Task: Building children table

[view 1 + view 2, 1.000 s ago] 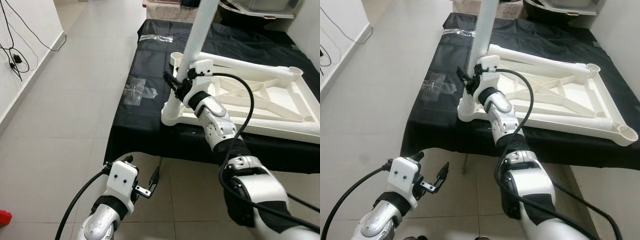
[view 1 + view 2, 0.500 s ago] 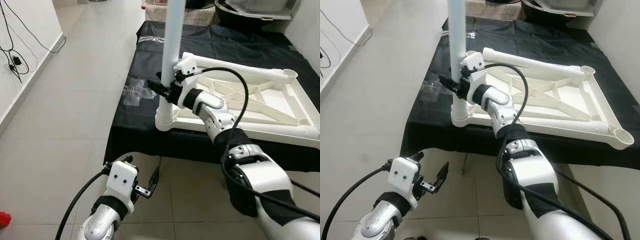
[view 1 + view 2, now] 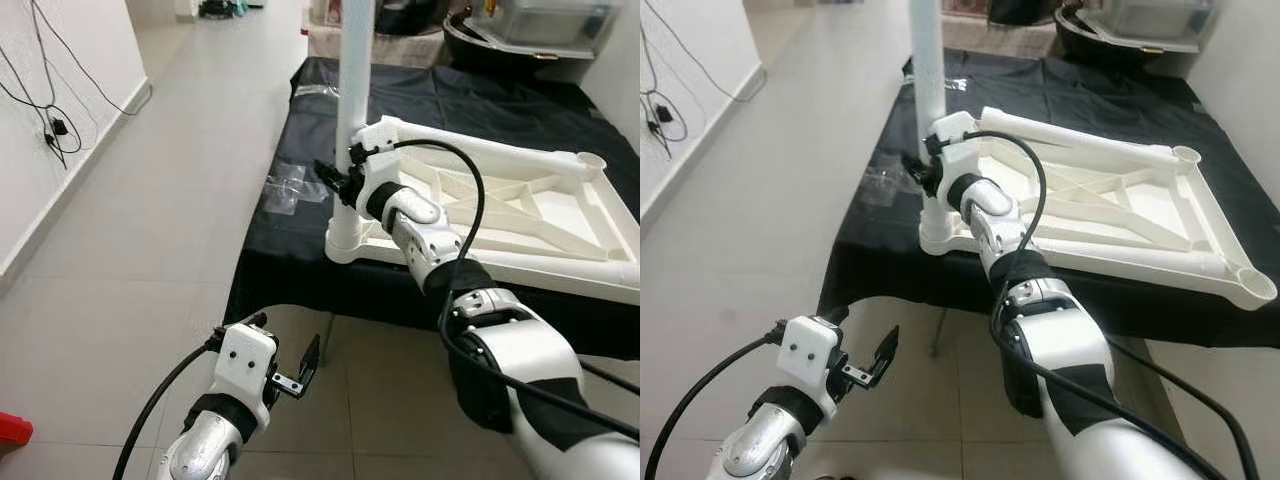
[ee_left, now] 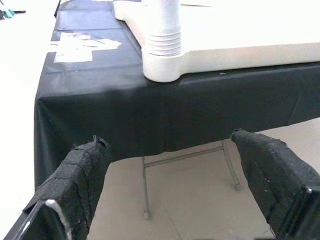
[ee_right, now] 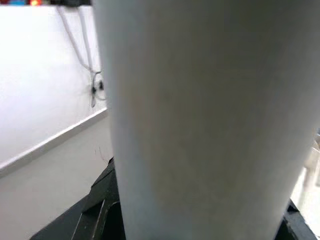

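Head camera, left eye: the right gripper [image 3: 338, 184] clasps a white table leg [image 3: 352, 90] standing upright in the near-left corner socket of an upturned white tabletop [image 3: 520, 215], which lies on a black-draped table [image 3: 290, 250]. The left gripper [image 3: 300, 365] hangs low over the tiled floor [image 3: 150, 230], fingers spread wide. Left wrist: both black fingers [image 4: 80, 175] frame the corner socket [image 4: 162, 62] from below. Right wrist: the leg's white shaft [image 5: 200, 120] sits close between the fingers.

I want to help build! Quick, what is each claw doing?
Left claw: open, holding nothing, low in front of the black table.
Right claw: closed on the upright white table leg.
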`<state>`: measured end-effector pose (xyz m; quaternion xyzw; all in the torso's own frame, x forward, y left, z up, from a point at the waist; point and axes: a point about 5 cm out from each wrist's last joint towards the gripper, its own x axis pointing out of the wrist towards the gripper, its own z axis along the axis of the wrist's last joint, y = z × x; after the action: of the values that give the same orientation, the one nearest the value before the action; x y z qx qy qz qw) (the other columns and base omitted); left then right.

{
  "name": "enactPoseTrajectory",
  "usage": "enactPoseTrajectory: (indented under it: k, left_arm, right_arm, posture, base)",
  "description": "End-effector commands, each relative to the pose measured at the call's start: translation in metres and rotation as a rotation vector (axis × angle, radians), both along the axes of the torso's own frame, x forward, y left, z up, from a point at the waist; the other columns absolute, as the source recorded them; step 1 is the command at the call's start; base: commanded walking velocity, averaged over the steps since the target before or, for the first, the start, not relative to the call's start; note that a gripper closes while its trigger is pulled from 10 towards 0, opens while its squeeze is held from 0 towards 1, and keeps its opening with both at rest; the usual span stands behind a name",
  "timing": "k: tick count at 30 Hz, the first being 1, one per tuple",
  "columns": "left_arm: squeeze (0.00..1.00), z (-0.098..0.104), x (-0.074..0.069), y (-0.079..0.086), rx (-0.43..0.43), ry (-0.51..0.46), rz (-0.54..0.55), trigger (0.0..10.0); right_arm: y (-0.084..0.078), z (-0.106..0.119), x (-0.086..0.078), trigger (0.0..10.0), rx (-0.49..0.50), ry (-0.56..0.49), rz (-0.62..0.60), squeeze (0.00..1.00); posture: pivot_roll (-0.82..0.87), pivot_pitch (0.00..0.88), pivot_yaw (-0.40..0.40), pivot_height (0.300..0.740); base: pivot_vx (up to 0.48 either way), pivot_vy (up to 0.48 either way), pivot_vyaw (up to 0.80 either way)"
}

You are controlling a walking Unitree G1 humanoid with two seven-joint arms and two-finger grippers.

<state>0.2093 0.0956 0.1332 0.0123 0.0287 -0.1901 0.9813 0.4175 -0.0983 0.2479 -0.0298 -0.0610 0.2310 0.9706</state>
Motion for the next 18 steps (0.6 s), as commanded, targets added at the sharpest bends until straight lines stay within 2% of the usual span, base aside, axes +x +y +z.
enactPoseTrajectory:
  k: [1,9,15,17,18]
  left_arm:
    - [0.0,-0.003,-0.002,0.0,0.011,0.014,0.0,10.0]
    - [0.0,-0.003,-0.002,0.0,0.014,0.015,0.0,10.0]
    - [0.0,-0.003,-0.002,0.0,0.013,0.015,0.0,10.0]
    - [0.0,-0.003,-0.002,0.0,0.014,0.014,0.001,10.0]
    - [0.0,-0.003,-0.001,0.0,0.015,0.013,0.002,10.0]
  right_arm:
    - [-0.019,-0.034,-0.001,0.0,0.038,0.131,-0.112,0.0]
    - [-0.025,-0.038,-0.001,0.0,0.079,0.12,-0.197,0.0]
    - [-0.023,-0.035,-0.001,0.0,0.103,0.091,-0.196,0.0]
    - [-0.023,-0.029,-0.001,0.0,0.126,0.065,-0.195,0.0]
    - [-0.031,-0.001,0.001,0.0,0.2,-0.064,-0.219,0.0]
  posture:
    - [0.09,0.186,-0.088,0.74]
    - [0.09,0.191,-0.086,0.74]
    - [0.09,0.192,-0.085,0.74]
    - [0.09,0.19,-0.084,0.74]
    - [0.09,0.187,-0.085,0.74]
  base:
    - [0.0,0.0,0.0]
    - [0.0,0.0,0.0]
    - [0.0,0.0,0.0]
    - [0.0,0.0,0.0]
    - [0.0,0.0,0.0]
